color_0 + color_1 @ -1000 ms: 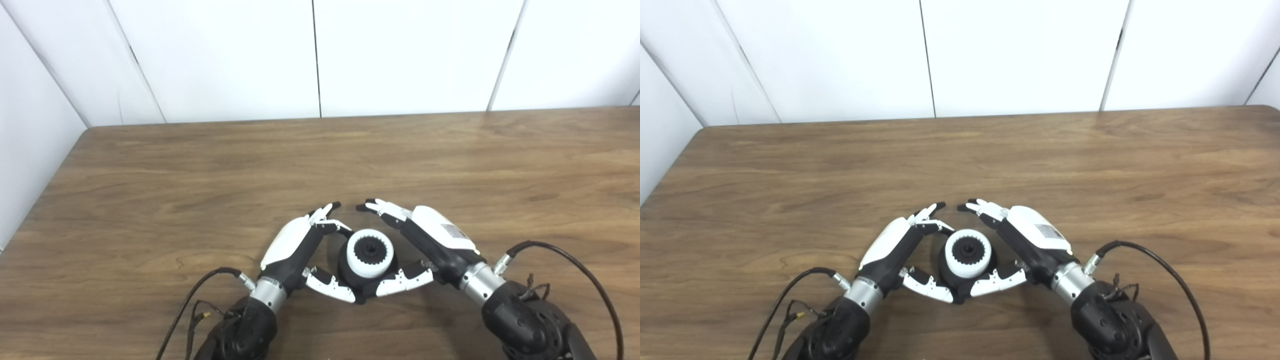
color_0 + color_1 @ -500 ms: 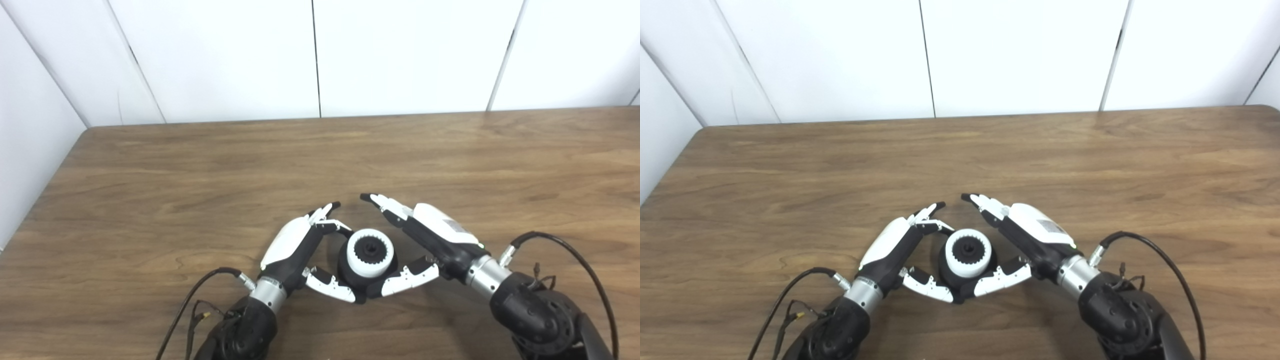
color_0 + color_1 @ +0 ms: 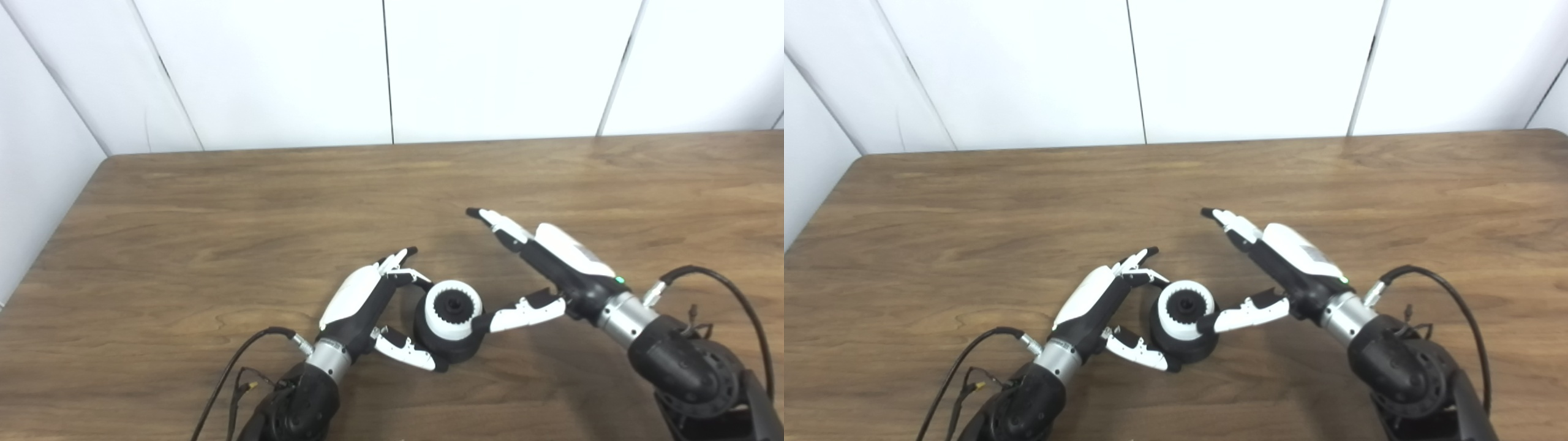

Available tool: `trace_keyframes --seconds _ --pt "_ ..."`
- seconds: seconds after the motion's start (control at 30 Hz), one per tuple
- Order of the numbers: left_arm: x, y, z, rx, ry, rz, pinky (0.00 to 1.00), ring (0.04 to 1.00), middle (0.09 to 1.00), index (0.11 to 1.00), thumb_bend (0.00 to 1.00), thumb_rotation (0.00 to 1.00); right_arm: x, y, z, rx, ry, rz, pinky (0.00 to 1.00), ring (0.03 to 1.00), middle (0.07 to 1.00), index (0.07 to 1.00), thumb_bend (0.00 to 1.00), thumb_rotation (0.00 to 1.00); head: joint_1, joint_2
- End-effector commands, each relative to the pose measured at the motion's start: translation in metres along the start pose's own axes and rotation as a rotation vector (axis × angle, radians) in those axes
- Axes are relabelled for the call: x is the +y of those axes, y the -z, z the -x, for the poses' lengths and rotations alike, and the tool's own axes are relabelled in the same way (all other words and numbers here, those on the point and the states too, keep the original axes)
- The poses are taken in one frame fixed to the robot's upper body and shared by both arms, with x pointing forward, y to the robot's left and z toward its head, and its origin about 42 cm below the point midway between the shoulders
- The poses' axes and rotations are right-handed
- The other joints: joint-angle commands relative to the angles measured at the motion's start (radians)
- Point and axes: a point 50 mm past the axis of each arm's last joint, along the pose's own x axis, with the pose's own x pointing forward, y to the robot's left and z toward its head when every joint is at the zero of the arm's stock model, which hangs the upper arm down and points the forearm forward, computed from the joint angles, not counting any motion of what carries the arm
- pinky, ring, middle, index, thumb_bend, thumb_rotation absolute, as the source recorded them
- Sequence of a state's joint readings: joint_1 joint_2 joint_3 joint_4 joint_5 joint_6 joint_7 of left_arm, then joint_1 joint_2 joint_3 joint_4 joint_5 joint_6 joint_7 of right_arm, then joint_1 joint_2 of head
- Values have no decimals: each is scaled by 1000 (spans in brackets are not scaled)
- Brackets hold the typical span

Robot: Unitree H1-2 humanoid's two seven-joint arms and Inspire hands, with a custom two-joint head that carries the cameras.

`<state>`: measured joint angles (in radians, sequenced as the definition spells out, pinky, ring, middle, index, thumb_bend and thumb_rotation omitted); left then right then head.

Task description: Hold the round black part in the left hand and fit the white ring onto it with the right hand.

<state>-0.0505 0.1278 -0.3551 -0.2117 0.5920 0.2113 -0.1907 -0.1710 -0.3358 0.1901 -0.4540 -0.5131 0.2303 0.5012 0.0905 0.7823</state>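
Item 1, near edge, L side: left arm w/ black cable (image 3: 245, 352) looping off the wrist, lying on the table (image 3: 184, 245).

Item 2: left hand (image 3: 367, 300), white shell over black frame. Fingers curled round the far-left side of the round black part (image 3: 450, 349), thumb (image 3: 404, 352) under its near-left side. Hand cups the part; contact looks real at both thumb tip and fingertips, though the exact grip force can't be told.

Item 3: round black part, centre-near of table, resting on the wood. White ring (image 3: 452, 309) sits on top of it, toothed inner edge visible, small black hub in the middle. Ring looks seated level; how deep, can't tell.

Item 4, near edge, R side: right arm, black cable (image 3: 716, 288) arcing over the wrist.

Item 5: right hand (image 3: 551, 269), spread wide, holding nothing. Thumb (image 3: 520, 312) stretches left, its tip just at the right side of the part/ring; fingers (image 3: 499, 223) point far-left, straight, well clear of the ring. Small green light on the wrist end.

Item 6, far: bare wood table surface, then white panelled wall (image 3: 392, 67) w/ dark vertical seams.
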Motion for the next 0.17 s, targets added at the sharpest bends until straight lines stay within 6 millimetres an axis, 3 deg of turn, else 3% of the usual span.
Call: trace_keyframes --seconds 0.0,0.13 --pt "6 -2 -4 -13 -13 -15 1000 1000 1000 578 978 208 -23 -12 -1 -58 84 23 889 1000 1000 1000 1000 615 0 2" --pt "8 -2 -4 -16 -11 -15 1000 1000 1000 582 971 214 -28 -7 2 -58 128 10 848 991 1000 999 994 582 2 5"
